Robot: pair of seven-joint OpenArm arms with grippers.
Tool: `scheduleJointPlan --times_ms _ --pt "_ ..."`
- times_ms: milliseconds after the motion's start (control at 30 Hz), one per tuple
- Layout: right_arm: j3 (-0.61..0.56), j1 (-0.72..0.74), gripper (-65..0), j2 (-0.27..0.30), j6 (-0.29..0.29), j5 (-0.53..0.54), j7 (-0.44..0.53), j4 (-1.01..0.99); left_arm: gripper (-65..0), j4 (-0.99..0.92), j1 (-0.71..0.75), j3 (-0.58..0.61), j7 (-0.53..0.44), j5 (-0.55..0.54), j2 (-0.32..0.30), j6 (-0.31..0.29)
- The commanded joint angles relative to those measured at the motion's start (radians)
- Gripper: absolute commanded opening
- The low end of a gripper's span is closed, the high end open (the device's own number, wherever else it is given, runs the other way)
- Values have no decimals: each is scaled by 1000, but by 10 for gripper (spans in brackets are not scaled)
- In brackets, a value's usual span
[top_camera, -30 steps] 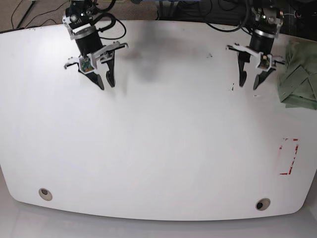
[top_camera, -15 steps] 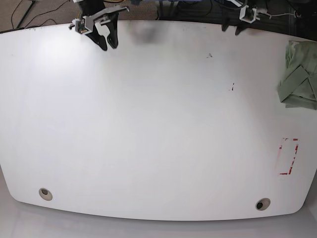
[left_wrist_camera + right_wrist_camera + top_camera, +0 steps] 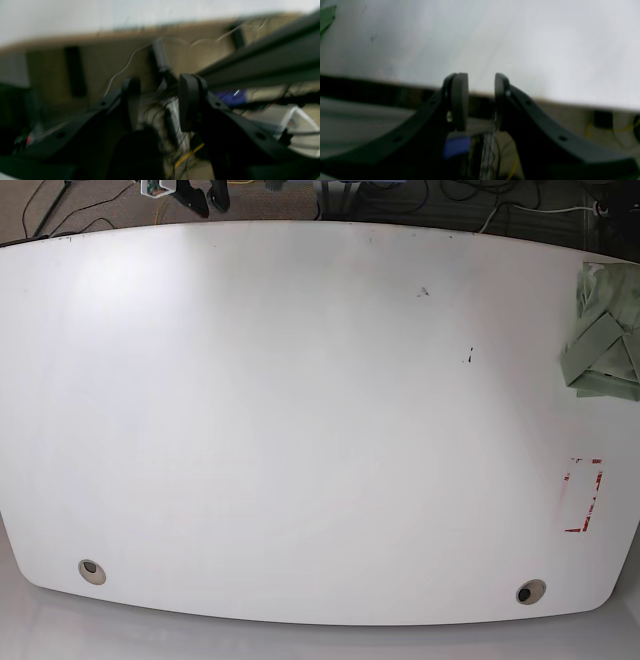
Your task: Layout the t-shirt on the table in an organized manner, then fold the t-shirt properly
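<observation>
The pale sage-green t-shirt (image 3: 603, 330) lies crumpled and partly folded at the right edge of the white table (image 3: 300, 430). A green sliver of it shows at the top left of the right wrist view (image 3: 326, 17). My right gripper (image 3: 481, 100) is open and empty, hanging past the table's far edge. Only its fingertips show at the top left of the base view (image 3: 208, 200). My left gripper (image 3: 158, 105) is open and empty, off the table over floor and cables, and out of the base view. Both are far from the t-shirt.
Two round grommet holes (image 3: 91, 570) (image 3: 530, 591) sit near the front edge. A red-marked rectangle (image 3: 583, 495) is at the right, below the t-shirt. Small dark specks (image 3: 467, 357) mark the table. Cables and a metal frame (image 3: 262, 57) lie beyond the far edge.
Both arms have drawn back from over the table past its far edge. The left arm has left the base view. The t-shirt has not moved.
</observation>
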Motion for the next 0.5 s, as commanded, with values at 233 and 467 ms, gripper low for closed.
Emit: scheduleJointPlan --times_ms 233,467 --pt "-1 2 -485 5 50 2 21 -245 -419 -379 -153 10 -9 -4 -71 -6" --pt "-1 109 -485 37 96 0 22 -492 -419 -667 -340 10 -9 -7 -99 -6"
